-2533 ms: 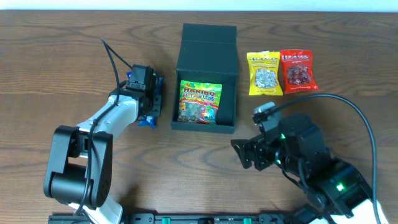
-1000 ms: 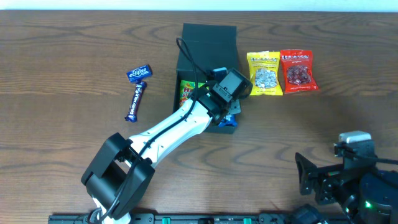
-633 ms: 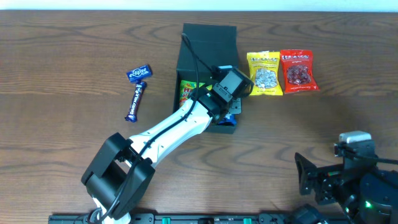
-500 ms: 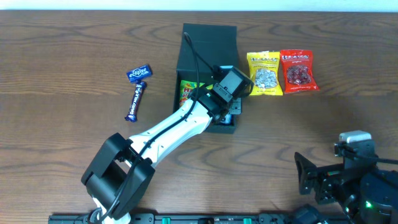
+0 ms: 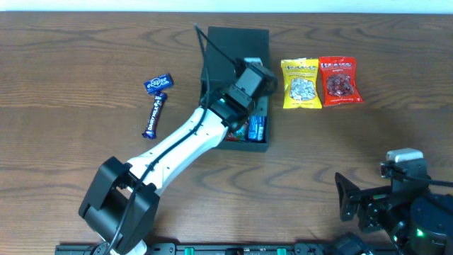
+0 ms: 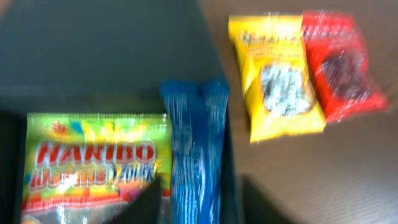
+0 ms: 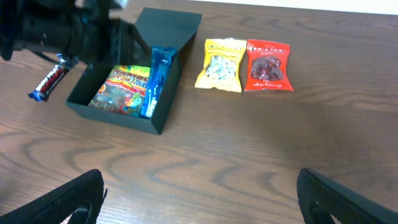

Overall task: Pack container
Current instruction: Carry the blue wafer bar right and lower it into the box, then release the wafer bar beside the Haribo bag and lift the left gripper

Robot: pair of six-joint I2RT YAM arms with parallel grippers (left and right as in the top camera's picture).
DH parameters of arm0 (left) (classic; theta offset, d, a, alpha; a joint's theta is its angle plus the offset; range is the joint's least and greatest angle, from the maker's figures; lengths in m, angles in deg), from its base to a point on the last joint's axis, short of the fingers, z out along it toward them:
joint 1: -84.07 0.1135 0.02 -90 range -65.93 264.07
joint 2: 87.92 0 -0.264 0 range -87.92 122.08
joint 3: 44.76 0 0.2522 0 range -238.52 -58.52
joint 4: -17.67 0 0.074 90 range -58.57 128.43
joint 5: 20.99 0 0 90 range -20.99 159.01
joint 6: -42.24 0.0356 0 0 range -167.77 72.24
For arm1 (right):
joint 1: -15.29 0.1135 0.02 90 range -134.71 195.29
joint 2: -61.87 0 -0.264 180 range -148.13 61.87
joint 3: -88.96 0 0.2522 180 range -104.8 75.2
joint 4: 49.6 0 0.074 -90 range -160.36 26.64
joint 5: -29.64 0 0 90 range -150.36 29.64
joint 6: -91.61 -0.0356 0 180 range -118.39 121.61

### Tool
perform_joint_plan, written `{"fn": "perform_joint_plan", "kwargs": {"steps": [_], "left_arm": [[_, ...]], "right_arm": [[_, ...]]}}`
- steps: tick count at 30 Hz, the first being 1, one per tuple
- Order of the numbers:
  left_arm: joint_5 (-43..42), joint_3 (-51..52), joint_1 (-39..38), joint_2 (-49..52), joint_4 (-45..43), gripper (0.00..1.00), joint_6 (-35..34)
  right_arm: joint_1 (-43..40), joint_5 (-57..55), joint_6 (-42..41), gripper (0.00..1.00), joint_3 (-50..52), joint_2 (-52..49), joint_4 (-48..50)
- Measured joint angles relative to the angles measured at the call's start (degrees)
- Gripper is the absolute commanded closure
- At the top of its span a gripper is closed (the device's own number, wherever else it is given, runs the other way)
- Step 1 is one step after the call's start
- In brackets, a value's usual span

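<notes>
Overhead view is showing the bench [image 5: 64,163] with two loose items lying toward its far left corner: a blue mini bar [image 5: 158,83] and, just beside it on the near side, a dark chocolate bar [image 5: 153,115]. The container [image 5: 244,42] is sitting at the middle of the far edge, its lid flap lying open toward that edge.

The left gripper [image 5: 249,76] is hovering over the container's right half. Its claw opening cannot be told, because the wrist housing is covering it from above and the left wrist view is giving no clear sight of the fingers. A gummy bag [image 6: 93,165] is lying flat in the box. A blue packet [image 6: 196,143] is resting between that bag and the right wall; whether the claw is gripping it cannot be told either.

The step in hand is judged to be seating the blue packet. For a clean result:

1. Confirm the packet is lying along the wall, below the rim.
2. Lift straight up (a sideways exit is risking a snag on the wall or the wrapper).

A yellow packet [image 5: 300,83] and a red packet [image 5: 339,80] are lying side by side, right of the container, near the far edge. The right gripper [image 7: 199,186] is waiting at the near right corner, gaping wide and holding nothing.
</notes>
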Motion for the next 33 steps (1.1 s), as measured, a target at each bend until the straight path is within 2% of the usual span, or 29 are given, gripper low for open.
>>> {"fn": "perform_joint_plan", "kwargs": {"steps": [6,14,19,24,27,31,33], "left_arm": [[-2.3,-0.1,0.9,2.6,-3.8,0.81,1.0],[-4.3,-0.1,0.8,10.6,-4.2,0.79,1.0],[-5.5,-0.1,0.8,12.4,-4.0,0.81,1.9],[-5.9,-0.2,0.8,10.8,-3.7,0.8,4.9],[-4.6,-0.2,0.8,6.8,-3.2,0.83,6.1],[0.1,-0.9,1.9,1.2,2.4,0.84,7.0],[3.3,-1.0,5.4,-2.1,6.3,0.84,7.1]], "right_arm": [[0.0,0.0,0.0,0.02,0.0,0.0,0.0],[0.0,0.0,0.0,0.02,0.0,0.0,0.0],[0.0,0.0,0.0,0.02,0.0,0.0,0.0],[0.0,0.0,0.0,0.02,0.0,0.0,0.0],[0.0,0.0,0.0,0.01,0.0,0.0,0.0],[0.0,0.0,-0.1,0.01,0.0,0.0,0.0],[0.0,0.0,-0.1,0.01,0.0,0.0,0.1]]}}
